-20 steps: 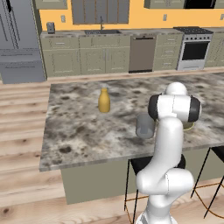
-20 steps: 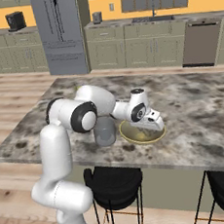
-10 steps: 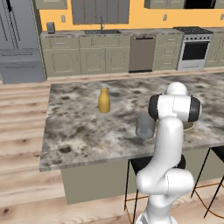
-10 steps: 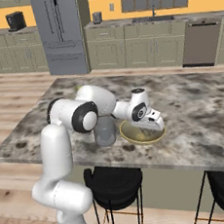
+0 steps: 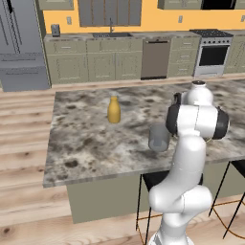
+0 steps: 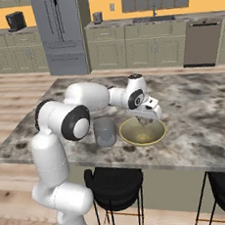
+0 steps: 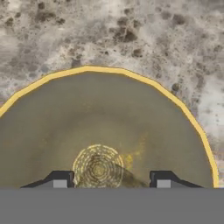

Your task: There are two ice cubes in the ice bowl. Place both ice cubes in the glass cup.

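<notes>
The pale yellow-green ice bowl (image 6: 142, 133) sits on the marble counter just right of the grey glass cup (image 6: 105, 131). My gripper (image 6: 146, 121) hangs over the bowl, pointing down into it. In the hand view the gripper (image 7: 109, 181) is open, its fingertips (image 7: 57, 180) wide apart above the bowl's floor (image 7: 100, 127), with nothing between them. The ice cubes are out of view. In the left base view the cup (image 5: 159, 138) stands left of my arm, which hides the bowl.
A yellow bottle (image 5: 113, 109) stands further back on the counter, left of the cup. Two bar stools (image 6: 113, 182) are tucked under the counter's near edge. Cabinets, a fridge and a stove line the far wall.
The hand has risen up out of the bowl. Cup, bowl and bottle stand where they were.
</notes>
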### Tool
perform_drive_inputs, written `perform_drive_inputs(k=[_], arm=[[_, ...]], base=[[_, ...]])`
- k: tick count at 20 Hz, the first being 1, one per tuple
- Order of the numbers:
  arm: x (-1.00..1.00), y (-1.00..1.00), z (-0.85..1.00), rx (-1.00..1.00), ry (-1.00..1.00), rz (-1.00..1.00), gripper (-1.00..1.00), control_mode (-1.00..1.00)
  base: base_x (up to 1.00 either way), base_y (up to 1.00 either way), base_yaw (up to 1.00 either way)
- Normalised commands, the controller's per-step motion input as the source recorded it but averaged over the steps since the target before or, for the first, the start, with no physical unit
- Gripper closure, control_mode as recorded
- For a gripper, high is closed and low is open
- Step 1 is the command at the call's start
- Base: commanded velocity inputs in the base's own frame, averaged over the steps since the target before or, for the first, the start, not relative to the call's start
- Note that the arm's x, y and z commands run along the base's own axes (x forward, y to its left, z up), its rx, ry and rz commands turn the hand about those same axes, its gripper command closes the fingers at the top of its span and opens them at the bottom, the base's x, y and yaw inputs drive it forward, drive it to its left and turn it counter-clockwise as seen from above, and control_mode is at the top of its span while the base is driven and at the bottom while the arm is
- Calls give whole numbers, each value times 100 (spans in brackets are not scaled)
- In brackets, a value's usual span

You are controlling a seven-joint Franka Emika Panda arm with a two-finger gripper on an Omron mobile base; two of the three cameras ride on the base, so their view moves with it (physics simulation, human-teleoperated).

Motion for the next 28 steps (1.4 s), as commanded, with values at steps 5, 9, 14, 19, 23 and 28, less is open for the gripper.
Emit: perform_drive_inputs(k=[5, 9, 14, 19, 23, 28], arm=[[-5, 91, 52, 8, -1, 7, 100, -100], [0, 100, 17, 14, -2, 2, 100, -100], [2, 98, 10, 12, 0, 0, 100, -100], [9, 65, -2, -1, 4, 0, 100, -100], [10, 3, -20, -9, 7, 2, 100, -100], [-2, 13, -26, -1, 5, 3, 100, -100]], base=[[0, 0, 0], [0, 0, 0], [0, 0, 0], [0, 0, 0], [0, 0, 0], [0, 0, 0]])
